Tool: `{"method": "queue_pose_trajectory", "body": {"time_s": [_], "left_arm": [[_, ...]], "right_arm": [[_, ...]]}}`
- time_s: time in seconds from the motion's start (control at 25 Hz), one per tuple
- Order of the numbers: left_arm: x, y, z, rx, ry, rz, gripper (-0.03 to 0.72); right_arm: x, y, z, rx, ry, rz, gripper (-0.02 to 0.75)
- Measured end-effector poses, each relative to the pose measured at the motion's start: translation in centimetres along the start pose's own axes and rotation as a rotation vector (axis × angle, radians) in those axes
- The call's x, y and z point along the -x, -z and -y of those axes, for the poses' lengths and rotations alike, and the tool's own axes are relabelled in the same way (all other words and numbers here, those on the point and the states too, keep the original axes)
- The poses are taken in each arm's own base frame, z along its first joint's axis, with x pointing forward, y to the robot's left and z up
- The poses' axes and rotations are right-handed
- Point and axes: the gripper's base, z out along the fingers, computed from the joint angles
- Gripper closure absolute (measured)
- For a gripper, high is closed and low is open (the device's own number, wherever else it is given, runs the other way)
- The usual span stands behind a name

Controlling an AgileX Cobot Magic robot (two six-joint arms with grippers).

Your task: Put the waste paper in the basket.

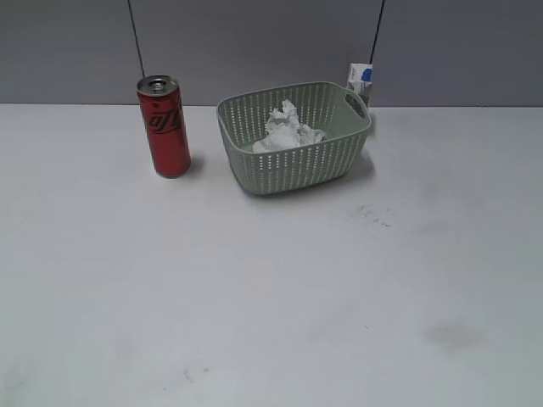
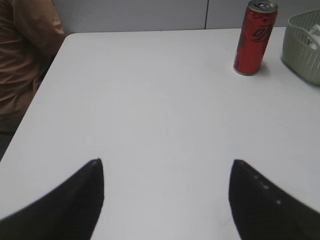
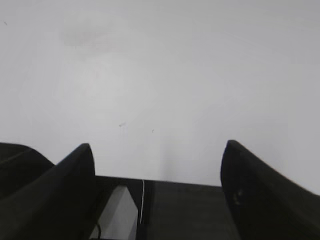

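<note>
The sage-green basket point(image 1: 293, 161) stands at the back middle of the white table. Crumpled white waste paper point(image 1: 287, 134) lies inside it; I cannot tell how many wads. The basket's edge also shows in the left wrist view point(image 2: 302, 47), with a bit of paper point(image 2: 314, 30) inside. My left gripper point(image 2: 166, 162) is open and empty, over bare table well left of the basket. My right gripper point(image 3: 157, 145) is open and empty, over the table's near edge. Neither gripper shows in the exterior view.
A red drink can point(image 1: 165, 126) stands left of the basket and also shows in the left wrist view point(image 2: 254, 36). A small white-and-blue carton point(image 1: 359, 79) stands behind the basket. A person in brown point(image 2: 22, 60) sits beyond the table's left edge.
</note>
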Motion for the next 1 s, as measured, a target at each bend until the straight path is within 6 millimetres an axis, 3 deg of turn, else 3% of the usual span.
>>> {"method": "queue_pose_trajectory", "body": {"time_s": [0.44,1.0], "left_arm": [[0.0,0.0,0.0,0.0,0.0,0.0,0.097],[0.0,0.0,0.0,0.001,0.0,0.0,0.097]], "right_arm": [[-4.2,5.7,-0.2,0.028,0.036,0.504,0.149],[-4.6,6.0,-0.1,0.01,0.082,0.538,0.149]]}}
